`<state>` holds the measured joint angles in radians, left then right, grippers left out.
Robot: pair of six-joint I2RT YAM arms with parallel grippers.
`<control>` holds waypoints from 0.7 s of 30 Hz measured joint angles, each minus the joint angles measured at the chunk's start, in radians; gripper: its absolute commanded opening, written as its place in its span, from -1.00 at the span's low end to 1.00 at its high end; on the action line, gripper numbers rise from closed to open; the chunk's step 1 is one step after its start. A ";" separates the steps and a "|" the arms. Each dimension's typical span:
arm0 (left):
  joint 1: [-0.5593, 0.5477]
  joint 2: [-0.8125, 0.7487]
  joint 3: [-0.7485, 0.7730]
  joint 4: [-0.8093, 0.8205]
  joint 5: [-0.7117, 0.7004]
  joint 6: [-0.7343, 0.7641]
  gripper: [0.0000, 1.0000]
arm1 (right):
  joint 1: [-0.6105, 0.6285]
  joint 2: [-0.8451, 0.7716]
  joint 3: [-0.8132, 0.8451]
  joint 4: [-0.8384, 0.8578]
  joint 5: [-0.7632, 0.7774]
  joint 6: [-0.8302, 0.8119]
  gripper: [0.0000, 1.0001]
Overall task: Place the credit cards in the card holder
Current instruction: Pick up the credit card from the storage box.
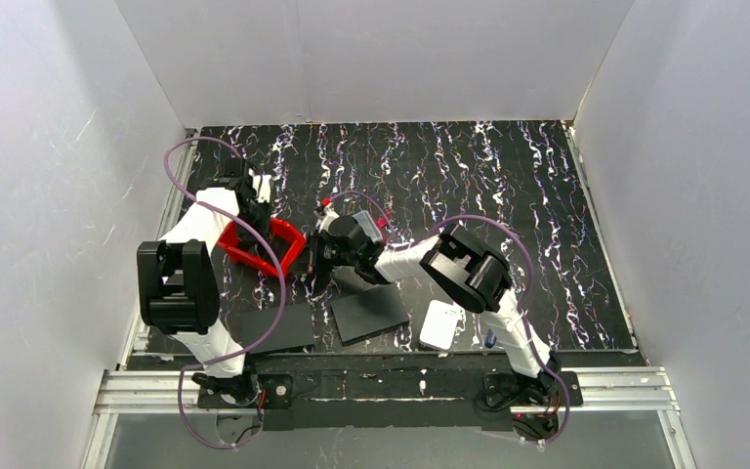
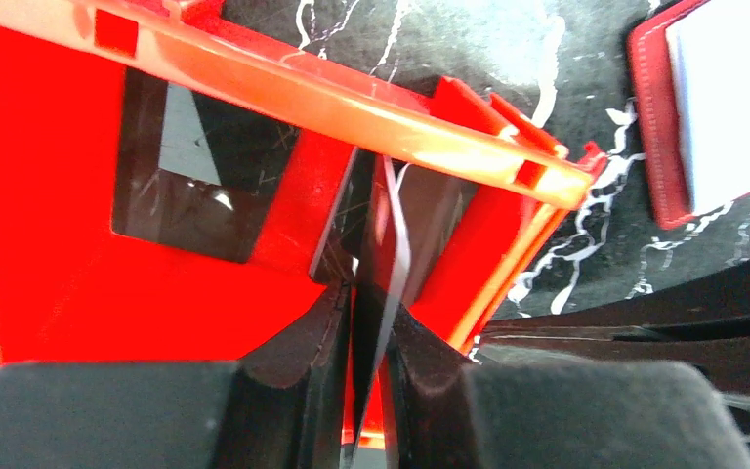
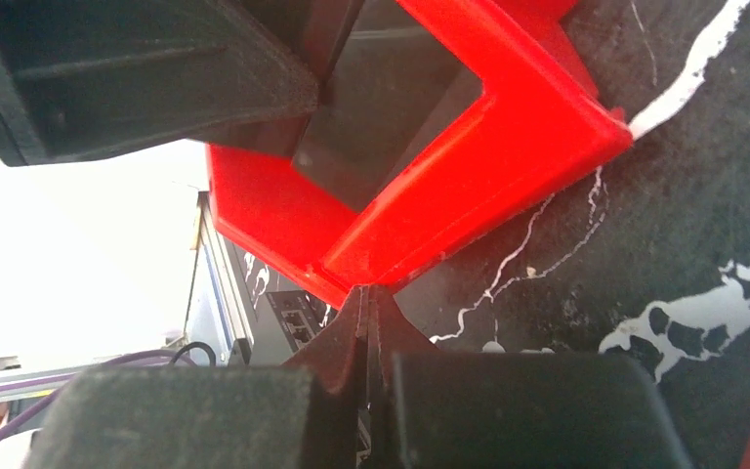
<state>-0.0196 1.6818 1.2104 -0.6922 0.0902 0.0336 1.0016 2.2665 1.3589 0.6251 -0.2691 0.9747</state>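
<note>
In the left wrist view my left gripper (image 2: pixel 371 293) is shut on a thin credit card (image 2: pixel 397 230), seen edge-on and standing upright inside the red bin (image 2: pixel 352 98). From above, the left gripper (image 1: pixel 259 233) reaches down into that bin (image 1: pixel 293 239). The dark red card holder (image 2: pixel 656 117) lies on the table just right of the bin, with a pale credit card (image 2: pixel 732 88) resting on or in it. My right gripper (image 3: pixel 366 298) is shut with nothing between its fingers. Its tips touch the bin's outer corner (image 3: pixel 508 147). In the top view the right gripper (image 1: pixel 314 274) hides the card holder.
Two black flat sheets (image 1: pixel 371 311) (image 1: pixel 283 327) lie near the table's front edge. A white rounded-square pad (image 1: pixel 441 324) sits beside the right arm. White walls close in the marbled black table (image 1: pixel 508 186) on three sides.
</note>
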 measured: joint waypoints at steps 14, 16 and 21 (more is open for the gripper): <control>0.021 -0.047 0.048 -0.063 0.025 -0.064 -1.00 | -0.022 0.000 0.112 -0.153 -0.050 -0.093 -0.48; 0.032 -0.059 0.048 -0.072 0.021 -0.064 -1.00 | -0.029 0.000 0.113 -0.181 -0.052 -0.112 -0.42; 0.063 -0.119 0.048 -0.072 -0.008 -0.069 -1.00 | -0.044 -0.001 0.134 -0.263 -0.051 -0.172 -0.32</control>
<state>0.0439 1.5631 1.2579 -0.7647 0.0819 -0.0355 0.9576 2.2656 1.4933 0.3617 -0.3200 0.8026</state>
